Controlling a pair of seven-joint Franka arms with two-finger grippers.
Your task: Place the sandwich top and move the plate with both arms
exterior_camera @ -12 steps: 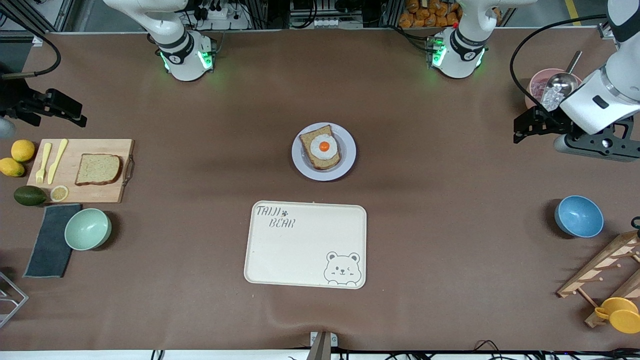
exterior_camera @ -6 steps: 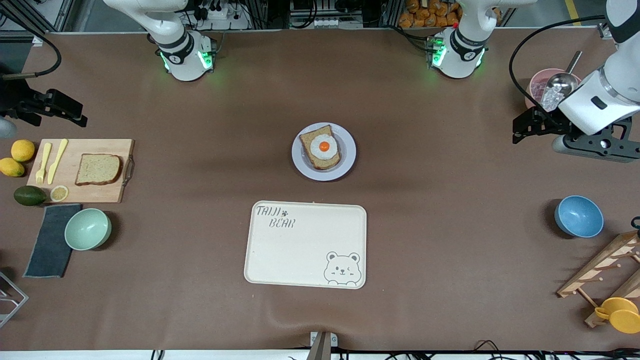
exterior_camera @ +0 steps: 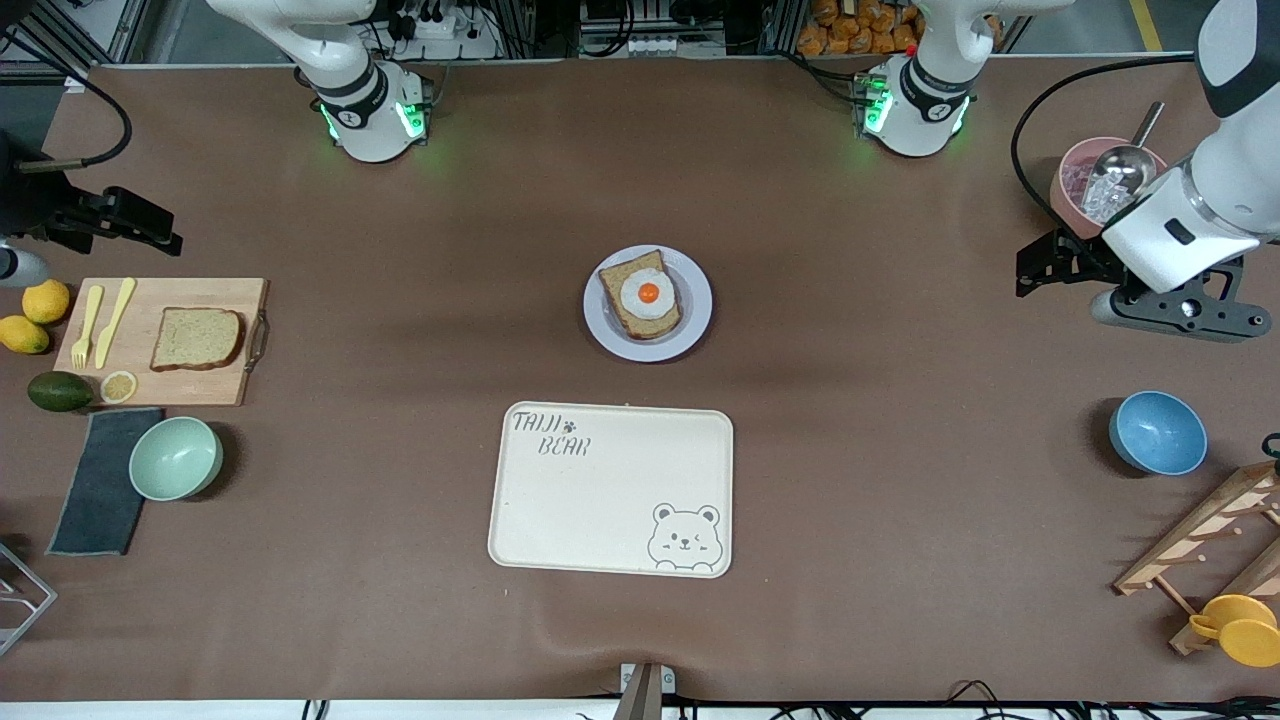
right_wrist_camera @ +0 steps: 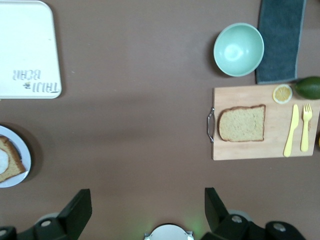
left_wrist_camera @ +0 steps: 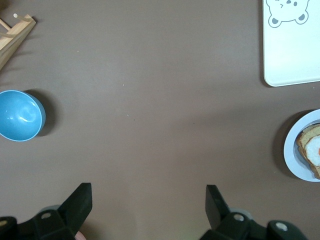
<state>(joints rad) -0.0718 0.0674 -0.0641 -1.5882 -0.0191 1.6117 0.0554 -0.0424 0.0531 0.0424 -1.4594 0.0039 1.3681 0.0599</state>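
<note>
The sandwich top, a plain brown bread slice, lies flat on a wooden cutting board at the right arm's end of the table; it also shows in the right wrist view. The pale plate sits mid-table and carries a bread slice with a fried egg. My right gripper hangs open and empty over bare table just past the board's edge. My left gripper hangs open and empty over bare table beside a pink bowl. Both wrist views show wide-apart fingers with nothing between them.
A cream bear-printed tray lies nearer the camera than the plate. A blue bowl, a wooden rack and the pink bowl with a scoop stand at the left arm's end. A green bowl, a dark cloth, lemons and an avocado surround the board.
Both grippers have sunk slightly, still open. Nothing on the table has moved.
</note>
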